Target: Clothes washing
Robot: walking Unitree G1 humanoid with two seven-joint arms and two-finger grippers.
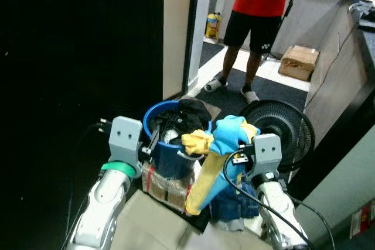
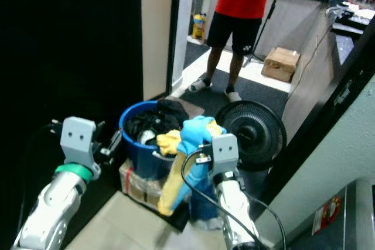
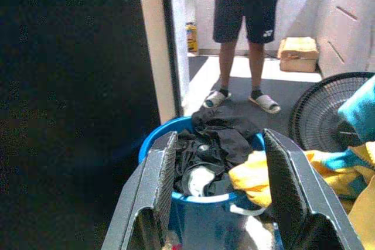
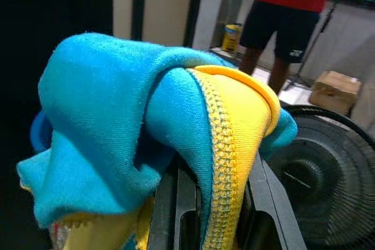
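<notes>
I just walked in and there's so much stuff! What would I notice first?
The bright blue and yellow garment bunched over the right gripper, hanging beside the blue bucket of dark clothes. Behind them, a black fan sits on the floor, and a person in a red shirt stands farther back.

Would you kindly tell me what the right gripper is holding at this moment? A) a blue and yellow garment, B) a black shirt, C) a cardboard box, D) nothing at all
A: the right gripper is shut on a blue and yellow garment, which drapes over its fingers and hangs beside the blue bucket of dark clothes.
</notes>
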